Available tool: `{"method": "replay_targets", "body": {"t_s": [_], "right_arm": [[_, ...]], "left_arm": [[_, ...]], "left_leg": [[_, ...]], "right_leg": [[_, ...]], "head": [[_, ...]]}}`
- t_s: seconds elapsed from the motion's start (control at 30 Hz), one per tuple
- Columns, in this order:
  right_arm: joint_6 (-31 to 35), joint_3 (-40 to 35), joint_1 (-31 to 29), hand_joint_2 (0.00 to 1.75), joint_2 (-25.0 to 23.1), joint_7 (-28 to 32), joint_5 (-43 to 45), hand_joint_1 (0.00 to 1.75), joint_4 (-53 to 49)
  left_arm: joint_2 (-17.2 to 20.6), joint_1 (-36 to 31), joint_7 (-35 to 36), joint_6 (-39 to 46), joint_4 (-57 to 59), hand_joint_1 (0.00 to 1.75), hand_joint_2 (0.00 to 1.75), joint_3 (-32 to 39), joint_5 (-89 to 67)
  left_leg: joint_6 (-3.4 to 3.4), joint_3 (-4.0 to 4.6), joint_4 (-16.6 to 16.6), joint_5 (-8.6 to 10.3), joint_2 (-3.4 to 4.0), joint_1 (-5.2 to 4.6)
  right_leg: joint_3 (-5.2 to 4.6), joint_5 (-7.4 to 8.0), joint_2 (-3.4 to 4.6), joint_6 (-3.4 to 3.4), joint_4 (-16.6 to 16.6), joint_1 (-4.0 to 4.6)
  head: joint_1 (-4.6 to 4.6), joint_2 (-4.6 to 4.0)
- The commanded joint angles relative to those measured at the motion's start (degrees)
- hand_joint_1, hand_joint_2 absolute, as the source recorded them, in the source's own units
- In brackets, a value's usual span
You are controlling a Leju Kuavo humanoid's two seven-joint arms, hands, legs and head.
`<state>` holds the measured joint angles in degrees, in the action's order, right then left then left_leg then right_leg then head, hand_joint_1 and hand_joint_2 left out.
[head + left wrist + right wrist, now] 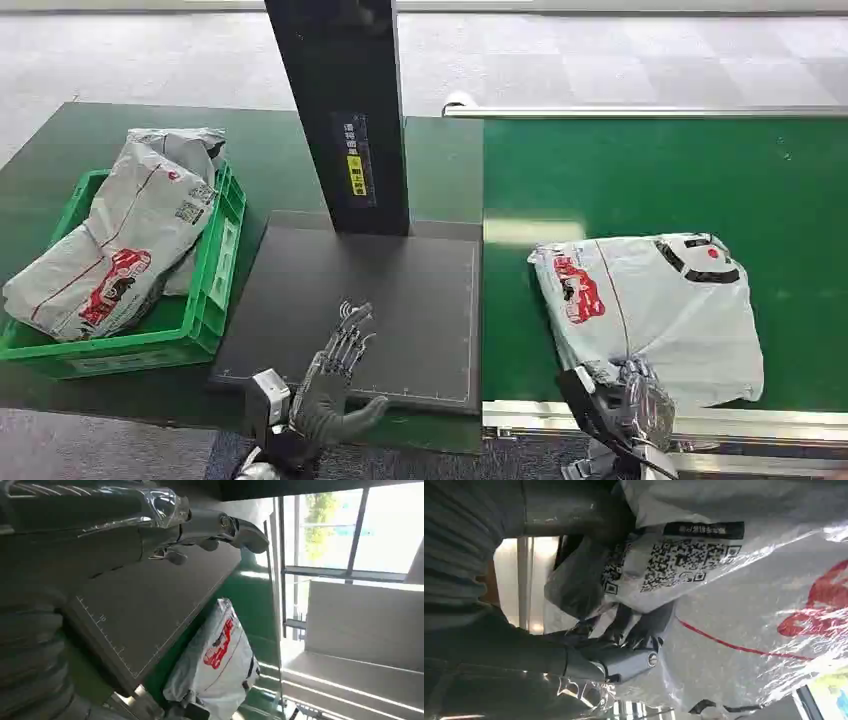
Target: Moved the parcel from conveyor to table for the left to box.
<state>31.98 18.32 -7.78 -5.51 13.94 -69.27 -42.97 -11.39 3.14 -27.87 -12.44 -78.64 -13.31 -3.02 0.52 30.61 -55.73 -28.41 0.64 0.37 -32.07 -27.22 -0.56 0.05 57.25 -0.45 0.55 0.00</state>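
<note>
Green conveyor (780,190) carries one parcel (650,300); crate (215,260) holds two.

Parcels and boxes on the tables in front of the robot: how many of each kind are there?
Grey parcel bags: 3, one on the conveyor under the right hand, two in the crate.
Green crates: 1.
Total: 4.
</note>
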Motion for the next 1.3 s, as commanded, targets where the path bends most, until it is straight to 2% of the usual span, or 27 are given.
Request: {"method": "replay_targets", "body": {"t_s": [0.03,0.13,0.57,0.63,0.73,0.8,0.9,0.97,1.03,1.13,1.3], "right_arm": [[-0.8,-0.9,-1.1,1.75,-0.3,1.2,2.4,1.75,1.9],[-2.5,-2.2,0.1,1.75,-0.9,2.1,4.6,1.75,-1.6],[-2.5,-2.2,0.1,1.75,-0.9,2.1,4.6,1.75,-1.6],[-3.1,-3.0,0.9,1.75,-1.4,3.5,6.5,1.75,-4.2],[-9.4,-4.1,4.8,1.75,-3.7,9.7,18.7,1.75,-16.7],[-13.4,-6.8,10.1,1.75,-4.8,12.1,26.6,1.75,-32.5],[-18.9,-12.0,16.3,1.75,-4.0,14.5,34.5,1.75,-53.1],[-21.5,-15.4,17.6,1.75,-2.8,15.7,37.4,1.75,-60.2],[-23.2,-18.7,16.6,1.75,-1.8,17.5,39.6,1.75,-63.9],[-25.5,-22.5,13.1,1.75,-0.6,18.5,41.9,1.75,-64.1],[-32.6,-29.2,4.0,1.75,2.9,17.0,49.4,1.75,-57.3]], "left_arm": [[0.2,-0.8,0.4,-0.4,2.1,0.0,1.75,0.9,-0.5],[0.4,-0.7,0.2,-0.5,2.2,0.0,1.75,1.0,-0.7],[0.4,-0.7,0.2,-0.5,2.2,0.0,1.75,1.0,-0.7],[0.5,-0.4,-0.1,-0.2,2.2,0.0,1.75,1.1,-0.8],[0.6,0.0,-0.9,1.0,1.5,0.0,1.75,1.5,-1.3],[0.9,0.6,-1.6,2.2,-0.2,0.0,1.75,2.9,-1.0],[1.6,1.9,-2.6,4.0,-3.3,0.0,1.75,5.6,-1.7],[1.8,2.3,-3.5,4.9,-4.4,0.0,1.75,7.7,-2.5],[2.0,2.0,-4.4,5.2,-5.1,0.0,1.75,10.5,-3.4],[1.9,1.3,-5.1,5.4,-6.2,0.0,1.75,13.9,-4.5],[2.2,0.9,-5.0,6.5,-9.6,0.0,1.75,19.4,-5.1]], "left_leg": [[-0.01,-0.04,0.1,0.05,-0.02,0.02],[0.0,-0.02,0.1,0.04,-0.03,0.02],[-0.01,-0.03,0.1,0.04,-0.06,0.01],[0.0,-0.03,0.0,0.02,-0.03,0.0],[0.0,-0.01,0.0,0.01,-0.02,-0.01],[0.0,0.02,0.0,0.01,-0.01,-0.02],[0.02,0.14,-0.1,-0.02,-0.04,-0.06],[0.02,0.17,-0.1,-0.06,-0.03,-0.06],[0.0,0.16,0.0,-0.02,0.0,-0.06],[0.01,0.2,-0.1,-0.03,0.27,-0.02],[0.0,0.1,0.0,0.03,0.32,0.02]], "right_leg": [[0.04,0.07,0.08,0.0,-0.1,0.01],[0.03,0.05,0.05,0.0,-0.1,0.01],[0.05,0.05,0.03,0.0,-0.1,0.01],[0.03,0.02,0.03,0.0,0.0,-0.01],[0.01,0.02,0.04,0.0,0.0,-0.01],[-0.04,0.0,0.06,-0.01,0.0,-0.02],[-0.18,-0.05,0.04,-0.02,0.1,-0.06],[-0.22,-0.07,0.09,-0.02,0.2,-0.07],[-0.2,-0.03,0.1,0.0,0.1,-0.06],[-0.3,0.04,0.35,-0.02,0.1,-0.02],[-0.17,0.1,0.36,-0.01,0.1,0.02]], "head": [[0.0,0.0],[0.0,0.0],[0.0,0.0],[0.0,0.0],[0.0,0.0],[0.0,0.0],[0.0,0.0],[0.02,0.0],[0.02,0.0],[-0.02,0.0],[0.0,0.0]]}}
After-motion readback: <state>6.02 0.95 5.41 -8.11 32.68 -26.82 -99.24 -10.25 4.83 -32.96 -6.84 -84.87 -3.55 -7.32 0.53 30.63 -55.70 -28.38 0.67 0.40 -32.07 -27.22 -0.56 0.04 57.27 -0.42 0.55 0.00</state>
